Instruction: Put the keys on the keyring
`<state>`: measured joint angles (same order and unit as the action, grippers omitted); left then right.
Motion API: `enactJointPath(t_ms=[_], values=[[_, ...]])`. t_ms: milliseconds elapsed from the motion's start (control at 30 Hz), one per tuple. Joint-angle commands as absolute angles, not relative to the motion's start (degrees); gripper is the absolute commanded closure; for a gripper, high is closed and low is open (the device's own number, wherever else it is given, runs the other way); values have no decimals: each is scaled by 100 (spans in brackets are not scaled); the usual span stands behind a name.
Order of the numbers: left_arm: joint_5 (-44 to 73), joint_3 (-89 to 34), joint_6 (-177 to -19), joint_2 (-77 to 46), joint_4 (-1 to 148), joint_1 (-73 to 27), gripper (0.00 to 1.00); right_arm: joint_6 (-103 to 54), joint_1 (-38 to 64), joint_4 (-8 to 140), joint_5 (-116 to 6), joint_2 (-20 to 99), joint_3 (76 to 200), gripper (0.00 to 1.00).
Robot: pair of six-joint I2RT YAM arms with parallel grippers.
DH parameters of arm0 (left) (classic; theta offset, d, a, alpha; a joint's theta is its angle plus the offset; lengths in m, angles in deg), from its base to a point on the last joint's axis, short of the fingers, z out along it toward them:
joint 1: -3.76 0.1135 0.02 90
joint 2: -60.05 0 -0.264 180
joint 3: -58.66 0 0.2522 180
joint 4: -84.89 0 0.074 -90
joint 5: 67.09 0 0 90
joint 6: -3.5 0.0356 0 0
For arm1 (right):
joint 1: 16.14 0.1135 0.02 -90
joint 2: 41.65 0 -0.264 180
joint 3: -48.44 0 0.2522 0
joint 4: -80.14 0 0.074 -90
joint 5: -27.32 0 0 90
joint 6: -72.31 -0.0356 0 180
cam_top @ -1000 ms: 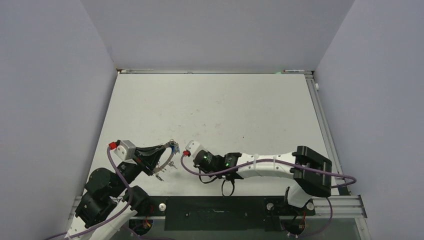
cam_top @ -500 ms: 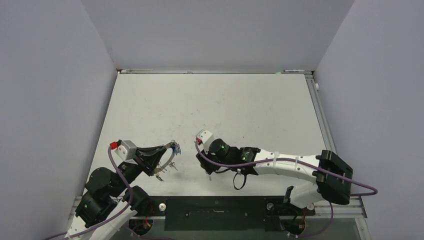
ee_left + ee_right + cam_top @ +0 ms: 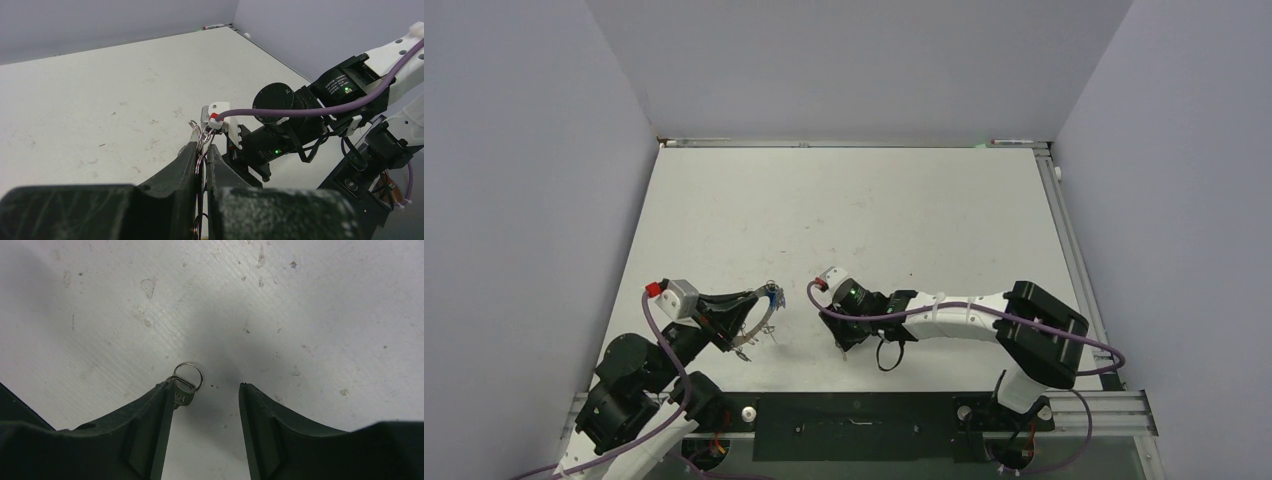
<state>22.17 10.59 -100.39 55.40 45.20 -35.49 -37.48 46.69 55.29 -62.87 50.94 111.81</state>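
My left gripper is shut on the keyring, a large silvery ring held upright above the table's near left. A blue tag hangs at the ring's top. In the left wrist view the keyring runs edge-on between my fingers, with small loops above the tips. My right gripper points down at the table and is open. A plain silver key with a small split ring lies against the tip of its left finger, partly hidden by it. In the top view the right gripper hides all but the end of that key.
The right arm stands close to the right of the keyring, its purple cable looping along it. Grey walls enclose the white table on three sides. A black base rail runs along the near edge.
My right gripper has opened and moved lower, and now points down at the table. The left gripper and keyring have not moved.
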Motion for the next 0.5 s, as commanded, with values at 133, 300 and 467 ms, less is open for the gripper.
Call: enactJointPath(t_ms=[133,300,467], values=[[2151,1009,-10039,5486,4991,-3500,100,-4043,4686,5898,-5845,5531,11309,59],[2133,1010,-10039,5487,4995,-3493,100,-4120,4714,5910,-5868,5720,11311,73],[2124,1009,-10038,5494,4995,-3483,100,-4103,4718,5881,-5803,5881,11340,94]])
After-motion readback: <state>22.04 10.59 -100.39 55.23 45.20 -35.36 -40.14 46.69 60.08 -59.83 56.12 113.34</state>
